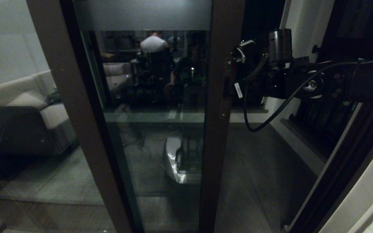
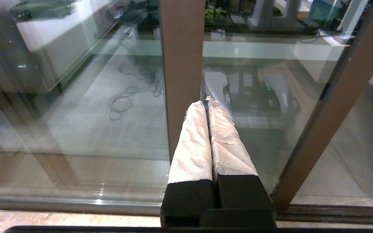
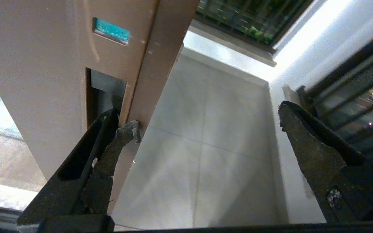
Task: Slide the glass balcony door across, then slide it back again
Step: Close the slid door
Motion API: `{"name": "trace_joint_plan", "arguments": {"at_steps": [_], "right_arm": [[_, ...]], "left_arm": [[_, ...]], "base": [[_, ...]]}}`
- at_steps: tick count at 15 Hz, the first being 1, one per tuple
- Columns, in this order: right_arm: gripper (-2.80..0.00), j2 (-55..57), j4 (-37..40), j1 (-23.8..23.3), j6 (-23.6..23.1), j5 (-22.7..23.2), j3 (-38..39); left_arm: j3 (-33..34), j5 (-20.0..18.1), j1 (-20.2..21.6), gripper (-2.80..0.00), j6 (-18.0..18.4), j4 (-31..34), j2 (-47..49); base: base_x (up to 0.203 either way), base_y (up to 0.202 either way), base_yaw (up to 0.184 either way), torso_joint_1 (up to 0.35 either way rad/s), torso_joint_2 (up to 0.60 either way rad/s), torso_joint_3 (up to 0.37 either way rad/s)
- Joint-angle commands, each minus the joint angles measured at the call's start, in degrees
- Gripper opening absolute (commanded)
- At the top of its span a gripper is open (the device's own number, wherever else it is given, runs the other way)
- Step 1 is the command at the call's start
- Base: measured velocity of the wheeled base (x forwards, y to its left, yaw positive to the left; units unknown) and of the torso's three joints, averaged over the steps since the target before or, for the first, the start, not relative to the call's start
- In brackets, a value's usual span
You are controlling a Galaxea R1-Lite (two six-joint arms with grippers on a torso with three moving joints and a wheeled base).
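No text or label can be read.

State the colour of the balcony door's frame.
Brown; the balcony door's frame shows it best in the right wrist view.

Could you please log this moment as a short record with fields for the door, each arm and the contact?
door: glass balcony door, partly slid across, open gap to the balcony beside its stile
handle: recessed black handle in the stile
right gripper: jaws open, one fingertip at the handle recess, the other clear over the balcony floor
left gripper: jaws shut, parked low before the glass
contact: one finger only, nothing clamped
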Motion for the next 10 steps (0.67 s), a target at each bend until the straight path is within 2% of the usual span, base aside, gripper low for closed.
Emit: {"name": "trace_joint_plan", "arguments": {"at_steps": [1, 10], "right_arm": [[0.00, -0.8, 0.0, -0.7, -0.1, -0.1, 0.9], [0.00, -3.3, -0.1, -3.6, -0.3, 0.1, 4.0]], "left_arm": [[0.0, 0.0, 0.0, -2.80, 0.0, 0.0, 0.0], [0.1, 0.0, 0.0, -2.80, 0.0, 0.0, 0.0]], "base": [[0.000, 0.000, 0.000, 0.000, 0.00, 0.000], [0.000, 0.000, 0.000, 0.000, 0.00, 0.000]]}}
